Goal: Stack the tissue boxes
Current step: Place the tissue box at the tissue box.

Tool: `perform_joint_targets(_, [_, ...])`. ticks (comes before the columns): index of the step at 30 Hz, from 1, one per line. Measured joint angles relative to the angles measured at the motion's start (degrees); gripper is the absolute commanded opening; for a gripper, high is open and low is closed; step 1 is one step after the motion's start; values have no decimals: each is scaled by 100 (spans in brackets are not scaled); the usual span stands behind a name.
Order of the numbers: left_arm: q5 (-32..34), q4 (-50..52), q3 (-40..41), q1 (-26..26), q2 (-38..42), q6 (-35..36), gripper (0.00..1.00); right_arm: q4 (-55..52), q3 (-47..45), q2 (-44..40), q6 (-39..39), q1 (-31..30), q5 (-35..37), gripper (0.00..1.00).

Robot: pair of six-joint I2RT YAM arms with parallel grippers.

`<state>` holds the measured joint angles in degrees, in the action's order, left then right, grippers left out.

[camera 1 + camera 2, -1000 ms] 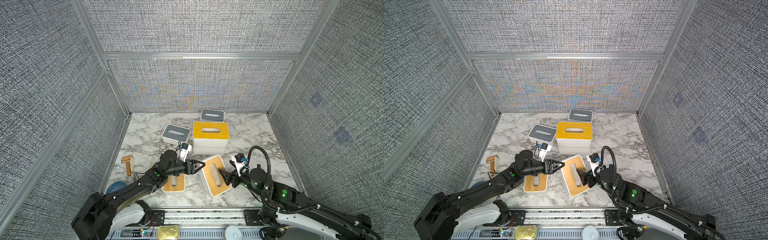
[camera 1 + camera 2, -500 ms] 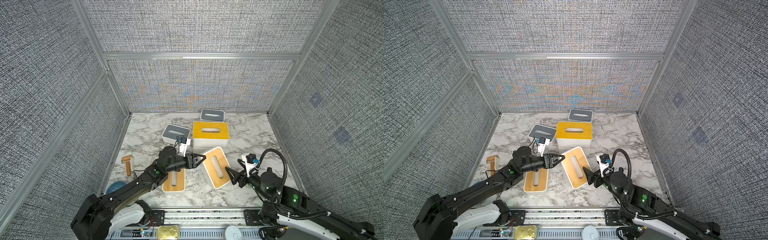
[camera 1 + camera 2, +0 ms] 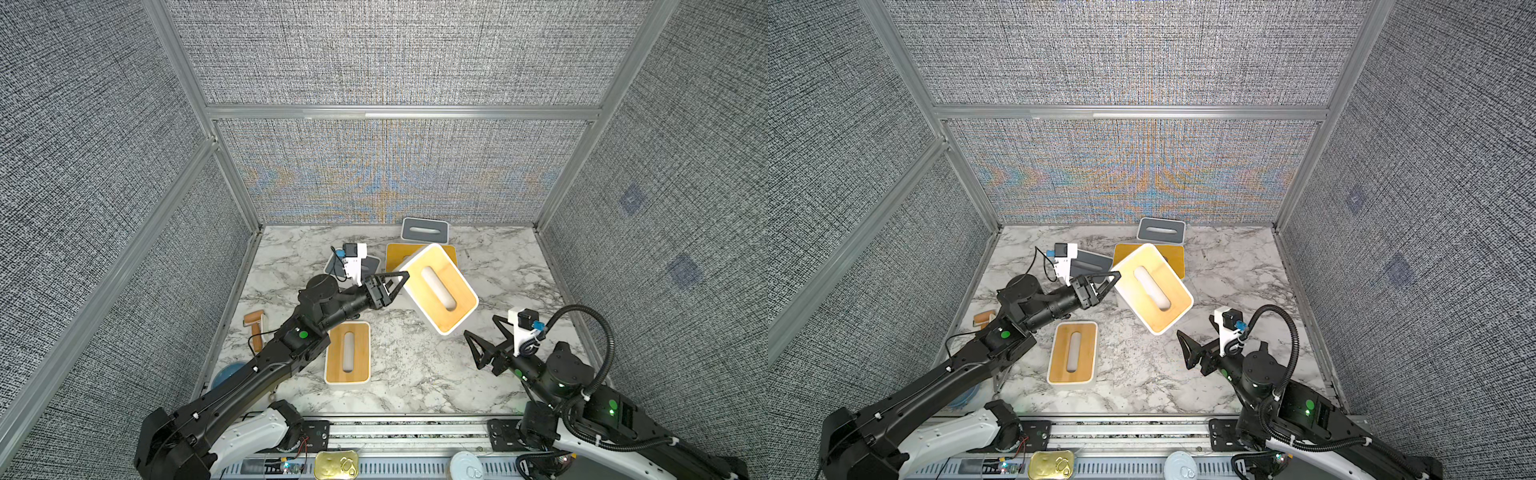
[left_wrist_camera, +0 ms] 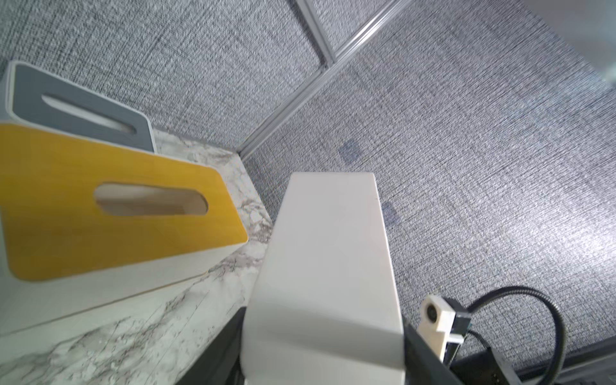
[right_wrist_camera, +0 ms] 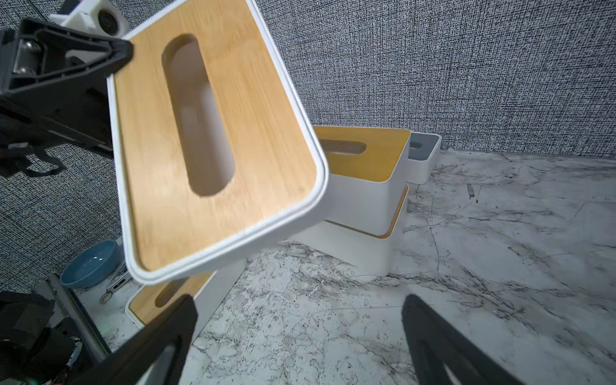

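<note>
1. Above the marble table (image 3: 415, 365), a bamboo-lidded tissue box (image 3: 459, 286) was held raised and tilted, its long axis running far-left to near-right.
2. Its far-left end was clamped by the left gripper (image 3: 405, 276).
3. Near right, the right gripper (image 3: 480, 325) was spread wide and empty.

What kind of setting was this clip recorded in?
Likely a lab test booth, not a home: grey fabric walls in metal framing, a marble-look table, two robot arms mounted on a front rail.
</note>
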<state>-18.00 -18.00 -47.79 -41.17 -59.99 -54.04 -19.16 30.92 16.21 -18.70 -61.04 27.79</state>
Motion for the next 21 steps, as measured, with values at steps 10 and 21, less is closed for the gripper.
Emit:
perform_joint_targets(10, [772,-472,-295,286,-953,-833,7,-26,-57,-7,-2,0,28,99])
perform_joint_targets(21, [1231,-1845,-22,535,-2035,-2087,6,-26,-81,389,0,0,-72,99])
